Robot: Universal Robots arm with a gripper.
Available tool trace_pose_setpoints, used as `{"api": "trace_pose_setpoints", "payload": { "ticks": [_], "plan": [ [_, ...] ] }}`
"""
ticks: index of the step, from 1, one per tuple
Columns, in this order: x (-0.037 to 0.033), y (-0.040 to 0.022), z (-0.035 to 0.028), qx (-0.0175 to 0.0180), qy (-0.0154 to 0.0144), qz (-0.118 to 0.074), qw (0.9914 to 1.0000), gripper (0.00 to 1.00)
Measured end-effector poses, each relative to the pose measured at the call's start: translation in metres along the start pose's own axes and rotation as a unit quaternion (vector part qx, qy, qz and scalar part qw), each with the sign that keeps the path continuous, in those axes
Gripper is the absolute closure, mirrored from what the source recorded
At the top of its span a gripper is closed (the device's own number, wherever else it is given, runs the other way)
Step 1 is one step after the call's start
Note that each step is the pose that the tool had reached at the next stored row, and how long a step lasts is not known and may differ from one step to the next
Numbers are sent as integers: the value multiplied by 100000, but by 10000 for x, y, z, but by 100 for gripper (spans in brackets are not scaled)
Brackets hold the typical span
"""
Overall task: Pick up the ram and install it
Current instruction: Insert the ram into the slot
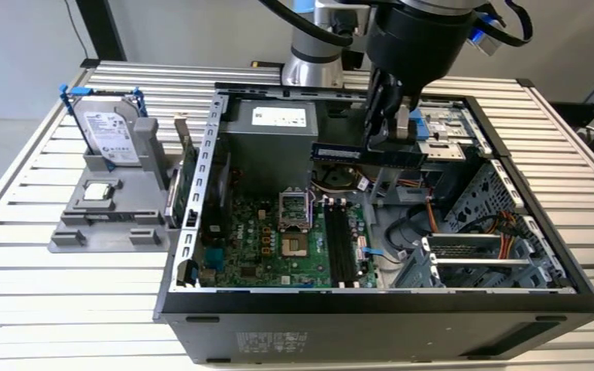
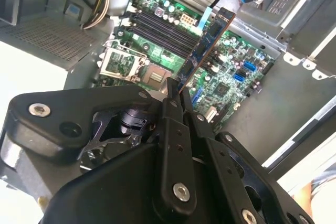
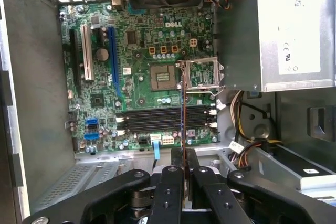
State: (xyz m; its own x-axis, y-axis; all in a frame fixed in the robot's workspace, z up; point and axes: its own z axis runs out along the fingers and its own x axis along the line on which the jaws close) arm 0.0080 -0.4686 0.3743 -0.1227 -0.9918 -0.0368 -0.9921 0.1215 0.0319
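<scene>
The ram [image 1: 367,154] is a slim dark blue stick with dark chips. It hangs level above the open computer case, with my gripper [image 1: 385,144] shut on it. In the second wrist view the ram [image 2: 207,40] sticks out from the gripper [image 2: 176,92] over the motherboard. The first wrist view has the ram [image 3: 182,108] edge-on as a thin line, crossing the black memory slots [image 3: 165,119] below the gripper [image 3: 183,153]. In the exterior view these slots [image 1: 340,247] lie well below the stick, apart from it.
A grey power supply [image 1: 271,131] stands behind the motherboard [image 1: 266,255], and a metal drive cage [image 1: 483,251] is on the exterior view's right. A hard drive with blue rails [image 1: 111,131] stands on a grey holder outside the case. The CPU socket [image 3: 163,77] is beside the slots.
</scene>
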Motion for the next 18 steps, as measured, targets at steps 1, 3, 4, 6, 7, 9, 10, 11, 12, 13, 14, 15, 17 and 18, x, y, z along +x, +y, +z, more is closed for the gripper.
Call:
{"api": "trace_pose_setpoints", "payload": {
  "ticks": [1, 3, 4, 6, 7, 9, 10, 11, 12, 13, 14, 15, 17, 18],
  "plan": [
    [0, 0, 0, 30, -23, 764, 99997, 100],
    [0, 0, 1, 88, -78, 2402, 99971, 100],
    [0, 1, 1, 120, -100, 3218, 99948, 100],
    [0, 1, 1, 183, -156, 4940, 99878, 100],
    [0, 1, 1, 216, -181, 5772, 99833, 100],
    [0, 1, 1, 275, -237, 7419, 99724, 100],
    [0, 1, 1, 308, -263, 8279, 99656, 100],
    [0, 1, 1, 338, -288, 9109, 99583, 100],
    [0, 0, 2, 369, -316, 9936, 99504, 100],
    [0, 1, 2, 394, -340, 10686, 99426, 100],
    [0, 1, 2, 417, -359, 11331, 99354, 100],
    [0, 1, 2, 434, -371, 11755, 99305, 100],
    [0, 1, 2, 444, -376, 11935, 99284, 100],
    [0, 1, 2, 443, -377, 11938, 99283, 100]
  ]
}}
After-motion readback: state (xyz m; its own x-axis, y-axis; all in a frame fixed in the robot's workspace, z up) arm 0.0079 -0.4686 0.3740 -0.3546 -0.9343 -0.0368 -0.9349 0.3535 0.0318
